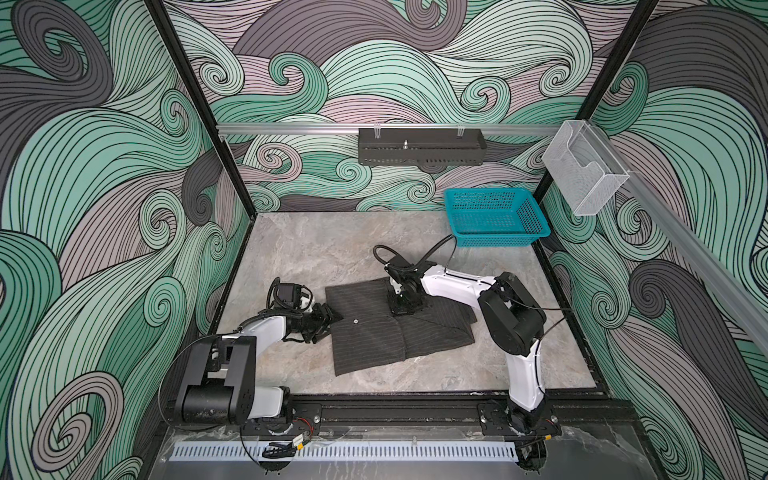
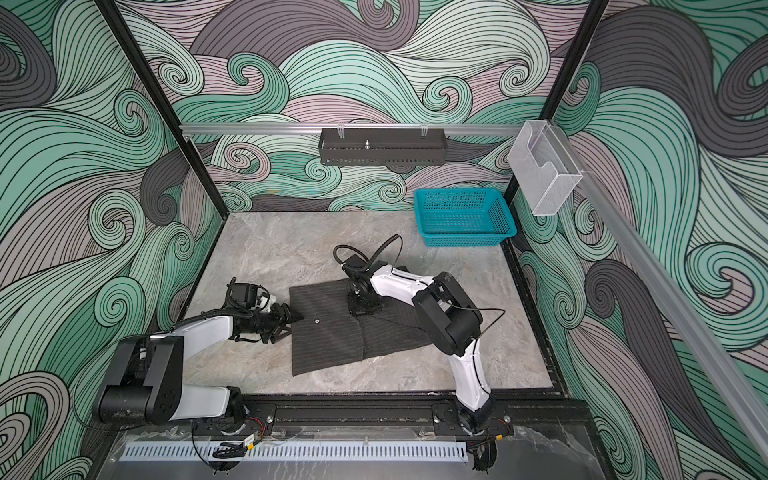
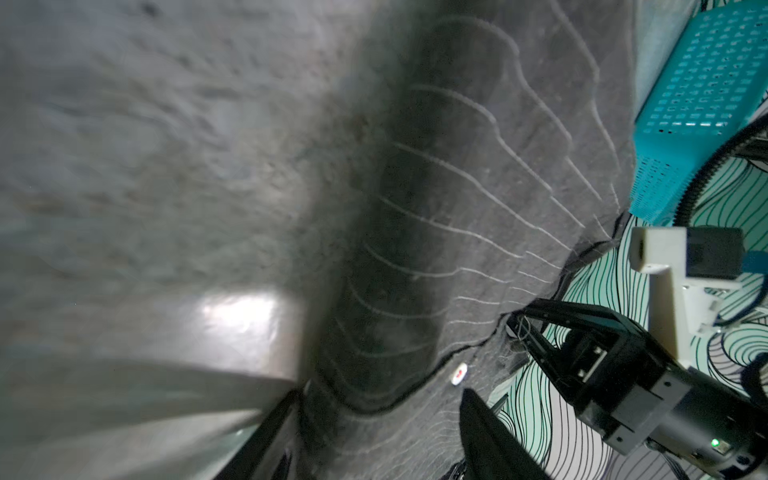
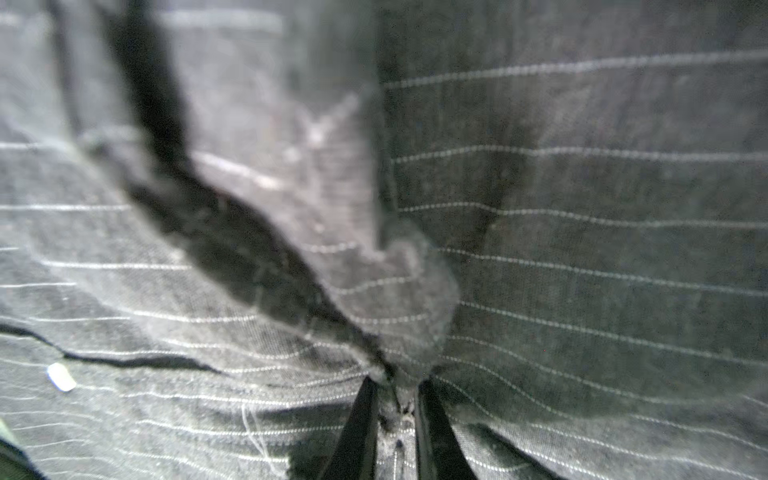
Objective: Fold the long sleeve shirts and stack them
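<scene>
- Slotted strip (image 1: 345, 451) runs along the front edge, closest to the lens; both arm bases sit just behind it.
- Shirt (image 1: 374, 336): dark, pinstriped, partly folded, lying in the middle of the table (image 1: 316, 249); one pale button (image 1: 356, 321) shows near its left edge.
- Left fingers (image 3: 494, 440): spread apart, low at the shirt's left edge, clamping nothing.
- Right fingers (image 4: 357, 428): pointing down onto the shirt's far middle, nearly together, pinching a small bunch of cloth.
- Teal basket (image 1: 494, 241): far right corner, well apart from the shirt.
</scene>
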Action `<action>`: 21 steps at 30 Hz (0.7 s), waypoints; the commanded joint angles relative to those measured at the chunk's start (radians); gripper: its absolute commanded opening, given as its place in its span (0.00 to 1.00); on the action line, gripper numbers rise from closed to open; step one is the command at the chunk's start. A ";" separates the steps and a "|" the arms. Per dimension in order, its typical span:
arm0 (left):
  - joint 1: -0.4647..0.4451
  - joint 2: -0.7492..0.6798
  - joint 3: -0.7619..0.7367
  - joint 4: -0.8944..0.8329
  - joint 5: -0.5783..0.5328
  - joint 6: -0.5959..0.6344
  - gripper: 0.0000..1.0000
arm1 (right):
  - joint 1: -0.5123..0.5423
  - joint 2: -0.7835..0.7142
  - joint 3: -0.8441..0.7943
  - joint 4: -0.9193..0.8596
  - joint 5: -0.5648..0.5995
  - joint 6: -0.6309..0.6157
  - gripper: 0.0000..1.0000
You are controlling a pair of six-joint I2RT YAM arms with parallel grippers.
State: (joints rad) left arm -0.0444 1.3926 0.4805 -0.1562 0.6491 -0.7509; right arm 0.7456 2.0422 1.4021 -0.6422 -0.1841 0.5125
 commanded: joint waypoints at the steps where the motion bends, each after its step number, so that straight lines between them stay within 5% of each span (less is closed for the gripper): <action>1: -0.035 0.079 -0.072 -0.030 -0.097 -0.005 0.62 | 0.005 0.102 -0.077 -0.011 -0.024 0.020 0.18; 13: -0.087 0.160 -0.110 0.007 -0.141 0.015 0.52 | -0.003 0.101 -0.058 -0.006 -0.076 0.029 0.17; 17: -0.090 0.154 -0.097 0.009 -0.145 0.021 0.35 | -0.002 0.089 -0.058 0.005 -0.109 0.040 0.17; 21: -0.089 0.085 -0.079 -0.024 -0.157 0.033 0.06 | -0.003 0.053 -0.079 0.041 -0.161 0.069 0.17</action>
State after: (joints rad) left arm -0.1215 1.4731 0.4473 0.0021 0.6460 -0.7322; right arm 0.7280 2.0422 1.3827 -0.5842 -0.3058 0.5514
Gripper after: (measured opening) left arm 0.100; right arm 0.169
